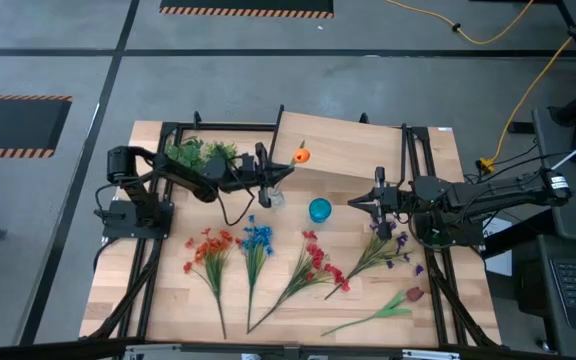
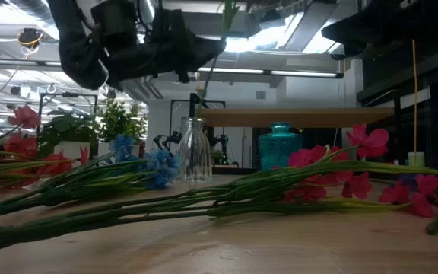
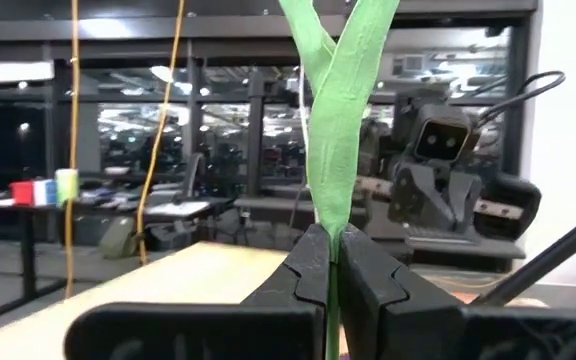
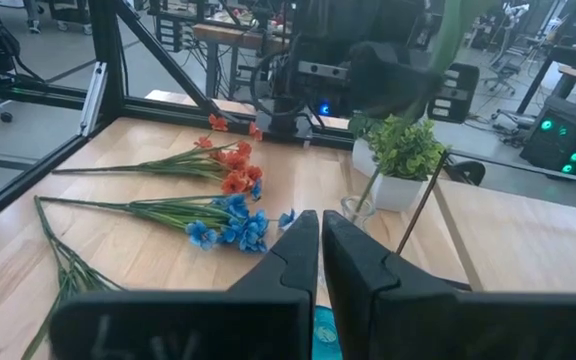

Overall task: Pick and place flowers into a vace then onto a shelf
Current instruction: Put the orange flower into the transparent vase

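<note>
Left claw (image 1: 271, 178): fingers pressed together on the green stem of an orange flower (image 1: 301, 155), held upright above the clear glass vase (image 1: 275, 198); in the left wrist view the stem (image 3: 340, 120) rises straight from between the closed fingers (image 3: 308, 270). The bloom shows over the shelf (image 1: 343, 150), just beyond the claw.

Right claw (image 1: 363, 203): fingers nearly touching, holding nothing, hovering beside the teal vase (image 1: 320, 210), which stands between the two claws.

On the bench (image 1: 168, 300), nearer the front edge than either claw, lie the remaining flowers: orange-red spray (image 1: 208, 250), blue spray (image 1: 257, 240), red-pink spray (image 1: 318, 262), purple spray (image 1: 393, 245) under the right claw, and dark red bud (image 1: 413, 294). A potted green plant (image 1: 203, 153) stands behind the left arm.
</note>
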`<state>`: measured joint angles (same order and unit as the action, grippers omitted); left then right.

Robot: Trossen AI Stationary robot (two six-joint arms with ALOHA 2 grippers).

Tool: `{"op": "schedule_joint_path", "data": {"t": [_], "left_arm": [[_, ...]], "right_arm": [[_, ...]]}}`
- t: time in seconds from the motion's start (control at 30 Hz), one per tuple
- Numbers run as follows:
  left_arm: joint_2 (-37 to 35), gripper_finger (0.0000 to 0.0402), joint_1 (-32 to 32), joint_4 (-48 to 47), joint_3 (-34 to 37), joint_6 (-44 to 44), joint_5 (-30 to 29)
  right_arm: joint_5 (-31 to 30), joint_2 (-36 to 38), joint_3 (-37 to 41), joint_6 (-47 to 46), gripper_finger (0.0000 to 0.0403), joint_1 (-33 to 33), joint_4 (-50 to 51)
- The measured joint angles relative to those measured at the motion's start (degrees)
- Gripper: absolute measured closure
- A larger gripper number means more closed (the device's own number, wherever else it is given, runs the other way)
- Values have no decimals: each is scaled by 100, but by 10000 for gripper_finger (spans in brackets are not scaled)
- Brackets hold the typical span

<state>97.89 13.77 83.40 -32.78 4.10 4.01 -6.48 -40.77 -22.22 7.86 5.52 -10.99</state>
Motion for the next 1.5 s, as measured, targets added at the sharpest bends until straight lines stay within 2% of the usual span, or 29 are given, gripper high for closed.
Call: {"op": "schedule_joint_path", "data": {"t": [0.23, 0.57, 1.23, 1.5], "left_arm": [[-6, 398, -65, 451, 329, -37, -46], [-2, 394, -60, 166, 381, -126, -64], [-4, 299, -60, -610, 381, -635, -10], [-12, 268, -59, -612, 381, -643, -341]], "right_arm": [[0, 0, 0, 0, 379, 2, 5], [0, 0, 0, 0, 379, 2, 5], [0, 0, 0, -4, 379, 0, 9], [0, 0, 0, -18, 379, 0, 14]]}}
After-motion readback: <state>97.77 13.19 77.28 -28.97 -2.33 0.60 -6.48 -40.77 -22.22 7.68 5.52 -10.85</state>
